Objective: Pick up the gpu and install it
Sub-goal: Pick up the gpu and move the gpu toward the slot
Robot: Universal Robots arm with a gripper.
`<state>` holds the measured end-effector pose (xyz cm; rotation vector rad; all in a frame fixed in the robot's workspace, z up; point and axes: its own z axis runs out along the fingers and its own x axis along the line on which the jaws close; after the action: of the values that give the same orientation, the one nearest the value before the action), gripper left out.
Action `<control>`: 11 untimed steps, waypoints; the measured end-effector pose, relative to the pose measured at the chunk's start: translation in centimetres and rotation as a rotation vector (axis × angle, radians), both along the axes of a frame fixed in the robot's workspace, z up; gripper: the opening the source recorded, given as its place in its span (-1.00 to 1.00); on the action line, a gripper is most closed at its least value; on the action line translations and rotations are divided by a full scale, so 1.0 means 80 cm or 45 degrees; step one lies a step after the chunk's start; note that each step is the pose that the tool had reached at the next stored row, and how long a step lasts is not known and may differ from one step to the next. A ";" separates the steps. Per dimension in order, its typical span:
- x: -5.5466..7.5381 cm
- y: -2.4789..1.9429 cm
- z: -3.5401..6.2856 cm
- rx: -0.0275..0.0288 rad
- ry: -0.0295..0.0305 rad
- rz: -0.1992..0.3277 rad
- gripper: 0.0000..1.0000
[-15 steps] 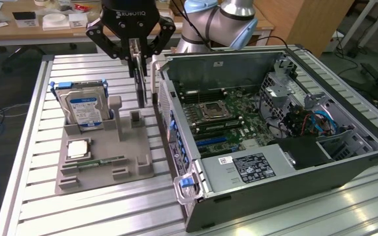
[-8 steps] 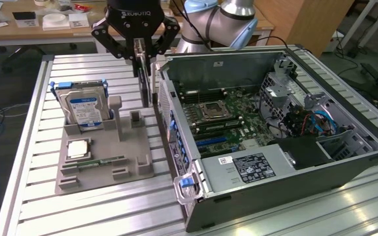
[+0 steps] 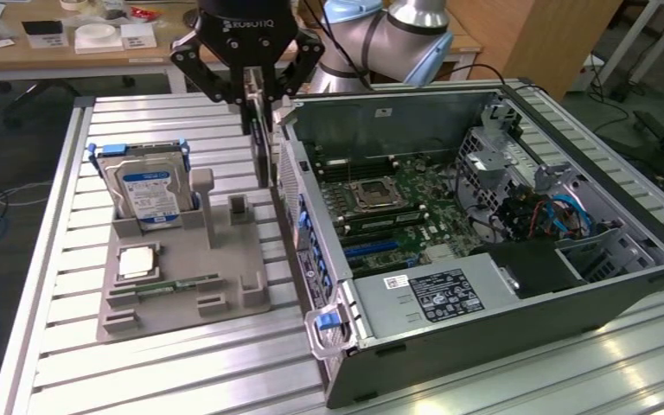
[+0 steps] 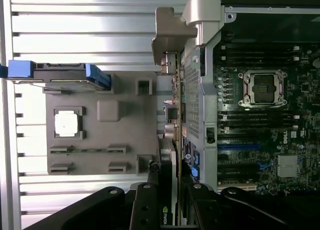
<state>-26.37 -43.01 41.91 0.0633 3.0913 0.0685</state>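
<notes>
Holding the gpu [image 3: 263, 147] on edge, pincer [image 3: 260, 97] part-closed around it, between grey fixture [image 3: 234, 298] and open computer case [image 3: 482, 333].

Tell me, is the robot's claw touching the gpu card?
Touching. The wrist view shows the gripper clamped on both faces of the gpu; in the exterior view the card hangs from it.

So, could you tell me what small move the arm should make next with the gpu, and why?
Probably a short shift toward the exterior view's right, carrying the card over the wall. The gripper grips the gpu upright, but it hangs outside the computer case, between its perforated wall and the grey tray, while the motherboard lies inside that wall.
</notes>
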 end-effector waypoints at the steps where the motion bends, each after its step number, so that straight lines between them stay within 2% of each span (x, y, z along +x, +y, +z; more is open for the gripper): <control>1: 0.002 0.0000 0.000 0.0004 0.0000 0.000 -0.47; 11: 0.019 0.0000 0.000 0.0031 0.0000 0.000 -0.47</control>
<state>-24.89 -43.01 41.91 0.0635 3.0913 0.0723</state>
